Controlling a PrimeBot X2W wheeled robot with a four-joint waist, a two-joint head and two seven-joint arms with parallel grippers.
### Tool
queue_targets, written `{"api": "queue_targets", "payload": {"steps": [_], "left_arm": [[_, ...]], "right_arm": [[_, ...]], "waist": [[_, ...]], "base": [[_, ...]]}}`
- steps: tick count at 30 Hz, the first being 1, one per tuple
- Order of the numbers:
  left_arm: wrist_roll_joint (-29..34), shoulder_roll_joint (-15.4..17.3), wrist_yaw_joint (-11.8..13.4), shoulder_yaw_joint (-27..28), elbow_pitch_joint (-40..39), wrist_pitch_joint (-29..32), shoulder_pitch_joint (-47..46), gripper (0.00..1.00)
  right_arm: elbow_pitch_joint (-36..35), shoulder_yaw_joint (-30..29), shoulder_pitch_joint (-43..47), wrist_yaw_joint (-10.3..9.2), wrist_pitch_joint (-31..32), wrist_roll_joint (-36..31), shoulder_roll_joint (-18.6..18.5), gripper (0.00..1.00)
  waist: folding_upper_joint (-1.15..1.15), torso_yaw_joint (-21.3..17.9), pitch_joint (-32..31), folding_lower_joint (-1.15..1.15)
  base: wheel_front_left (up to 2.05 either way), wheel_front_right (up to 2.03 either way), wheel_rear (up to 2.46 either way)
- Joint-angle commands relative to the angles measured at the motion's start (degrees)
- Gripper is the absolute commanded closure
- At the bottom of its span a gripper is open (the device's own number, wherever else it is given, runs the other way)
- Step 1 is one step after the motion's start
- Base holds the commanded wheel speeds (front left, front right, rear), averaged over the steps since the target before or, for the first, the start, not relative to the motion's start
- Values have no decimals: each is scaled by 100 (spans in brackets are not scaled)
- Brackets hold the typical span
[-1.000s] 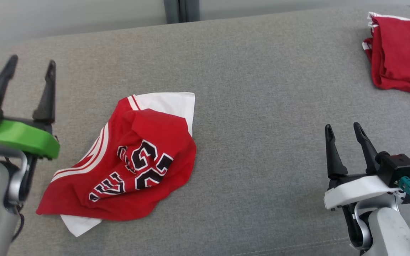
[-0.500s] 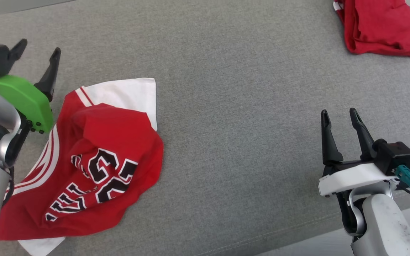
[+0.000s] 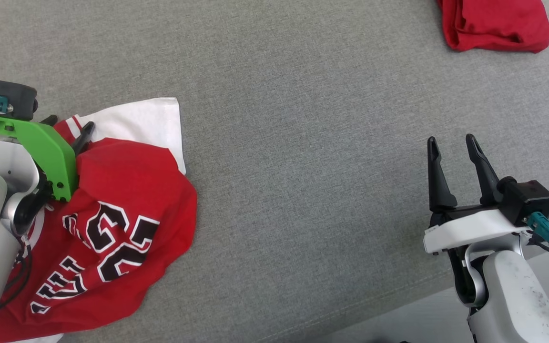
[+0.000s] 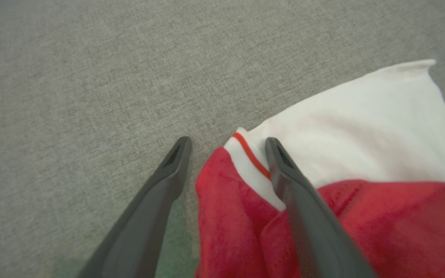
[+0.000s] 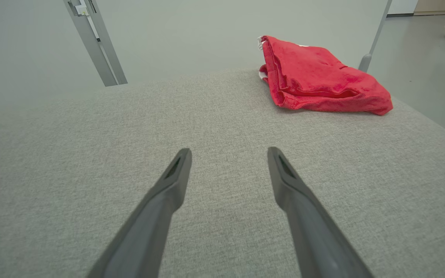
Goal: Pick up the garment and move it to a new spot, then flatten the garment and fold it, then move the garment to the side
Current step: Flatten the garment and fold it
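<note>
The red jersey [image 3: 127, 190] lies crumpled near the left end of the grey fabric-covered bench [image 3: 303, 143], towards its near edge. It has black, white-edged numbers and letters on top, and a white panel sticks out towards the far edge. White trim with a thin red stripe runs along the corner where the red cloth meets the white.

The left pincer [image 3: 68, 126] is down at that corner with its two dark fingers apart and nothing clamped between them. In the left wrist view, one finger is over bare bench just beside the jersey. The other lies across the striped trim and the white panel, so the red corner sits in the gap between them. It is unclear whether the fingertips touch the cloth.

The right pincer [image 3: 451, 140] is near the bench's near edge towards the right end, well apart from the jersey, its fingers spread and empty.

A folded red cloth [image 3: 493, 24] rests at the far right corner.
</note>
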Motion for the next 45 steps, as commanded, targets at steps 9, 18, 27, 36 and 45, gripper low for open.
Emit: {"api": "queue_targets", "payload": {"steps": [9, 18, 27, 36, 45], "left_arm": [[-370, 160, -15, -608, 20, 333, -149, 100], [-218, 166, 33, -328, -38, -789, -910, 100], [235, 145, 362, -79, 733, -2347, -1292, 100], [276, -195, 181, -277, 1188, -2822, -1243, 100], [345, -897, 86, -633, 663, -2984, -1283, 100]], "right_arm": [[-34, -4, -73, -6, -27, -2, 0, 0], [-74, -51, -14, -6, -28, -29, 1, 0], [-106, -71, -69, -6, -28, -14, 1, 0], [-62, -143, 74, -6, -27, -132, 0, 0], [17, -171, 183, -6, -28, -167, 0, 0]], "waist": [[0, -6, -66, 0], [0, 7, -105, 0], [0, -78, -96, 0], [0, 98, -380, 0], [0, 275, -758, 0]], "base": [[0, 0, 0], [0, 0, 0], [0, 0, 0], [0, 0, 0], [0, 0, 0]]}}
